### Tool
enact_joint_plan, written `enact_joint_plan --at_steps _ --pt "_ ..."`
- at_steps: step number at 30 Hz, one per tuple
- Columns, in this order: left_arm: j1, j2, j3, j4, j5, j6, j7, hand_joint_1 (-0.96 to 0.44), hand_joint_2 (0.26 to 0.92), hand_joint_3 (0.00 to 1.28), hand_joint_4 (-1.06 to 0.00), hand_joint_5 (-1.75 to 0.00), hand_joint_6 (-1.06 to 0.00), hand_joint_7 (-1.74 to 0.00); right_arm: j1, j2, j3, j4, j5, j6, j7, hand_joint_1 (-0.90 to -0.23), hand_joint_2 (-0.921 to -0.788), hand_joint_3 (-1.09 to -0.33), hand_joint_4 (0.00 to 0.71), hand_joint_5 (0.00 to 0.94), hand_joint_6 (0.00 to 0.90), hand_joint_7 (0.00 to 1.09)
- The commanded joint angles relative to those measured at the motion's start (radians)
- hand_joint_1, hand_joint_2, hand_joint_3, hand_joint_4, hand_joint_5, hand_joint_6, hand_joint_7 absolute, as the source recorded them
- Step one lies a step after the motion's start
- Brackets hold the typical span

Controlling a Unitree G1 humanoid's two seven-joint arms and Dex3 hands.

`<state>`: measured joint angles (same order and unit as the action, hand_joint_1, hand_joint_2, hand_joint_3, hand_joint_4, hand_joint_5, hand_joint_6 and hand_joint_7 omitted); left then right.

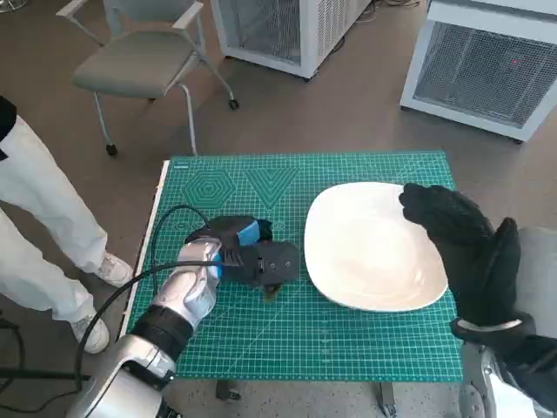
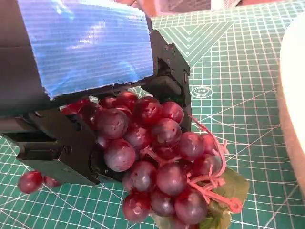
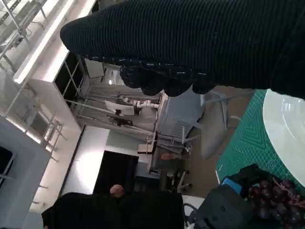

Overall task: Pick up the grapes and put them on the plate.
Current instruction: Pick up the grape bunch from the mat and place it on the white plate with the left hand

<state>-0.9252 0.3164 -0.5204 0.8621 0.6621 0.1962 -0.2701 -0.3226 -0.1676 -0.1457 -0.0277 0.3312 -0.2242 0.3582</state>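
Observation:
A bunch of dark red grapes (image 2: 157, 162) with a pink stem and a green leaf lies at the green cutting mat (image 1: 226, 335), left of the white plate (image 1: 365, 252). My left hand (image 1: 248, 252) grips the bunch, its black fingers (image 2: 62, 152) closing on both sides of it. In the head view only a bit of the grapes (image 1: 272, 293) shows under that hand. I cannot tell whether the bunch is off the mat. My right hand (image 1: 461, 248) hovers over the plate's right edge, holding nothing. The right wrist view shows the plate (image 3: 286, 129) and the grapes (image 3: 276, 202).
A person in white trousers (image 1: 39, 218) stands left of the table, one shoe (image 1: 111, 268) near its edge. A grey chair (image 1: 144, 57) and white ventilated units (image 1: 492, 65) stand beyond the table. A black cable (image 1: 161, 231) loops over my left forearm.

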Motion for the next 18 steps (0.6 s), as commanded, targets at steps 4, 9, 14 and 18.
enact_joint_plan --at_steps 4,9,14,18 --pt "0.041 0.065 0.042 -0.178 -0.007 0.023 -0.045 0.17 0.734 0.49 -0.57 -1.38 -0.55 -0.90 0.008 0.002 0.001 0.014 0.002 0.005 0.003 -0.444 -0.921 -0.633 0.418 0.643 0.169 0.94" --pt "0.070 0.108 0.070 -0.320 -0.005 0.034 -0.076 0.03 0.710 0.48 -0.61 -1.44 -0.66 -1.00 0.007 0.004 0.002 0.014 0.001 0.004 0.003 -0.444 -0.921 -0.633 0.418 0.643 0.169 0.94" --pt "0.091 0.149 0.106 -0.458 -0.005 0.046 -0.107 0.01 0.645 0.57 -0.62 -1.49 -0.72 -0.97 0.006 0.004 0.002 0.013 0.000 0.004 0.002 -0.446 -0.921 -0.633 0.418 0.643 0.169 0.94" --pt "0.102 0.177 0.139 -0.558 -0.007 0.055 -0.129 0.01 0.644 0.56 -0.62 -1.50 -0.76 -0.93 0.005 0.005 0.001 0.014 0.000 0.004 0.002 -0.447 -0.921 -0.633 0.418 0.643 0.169 0.94"
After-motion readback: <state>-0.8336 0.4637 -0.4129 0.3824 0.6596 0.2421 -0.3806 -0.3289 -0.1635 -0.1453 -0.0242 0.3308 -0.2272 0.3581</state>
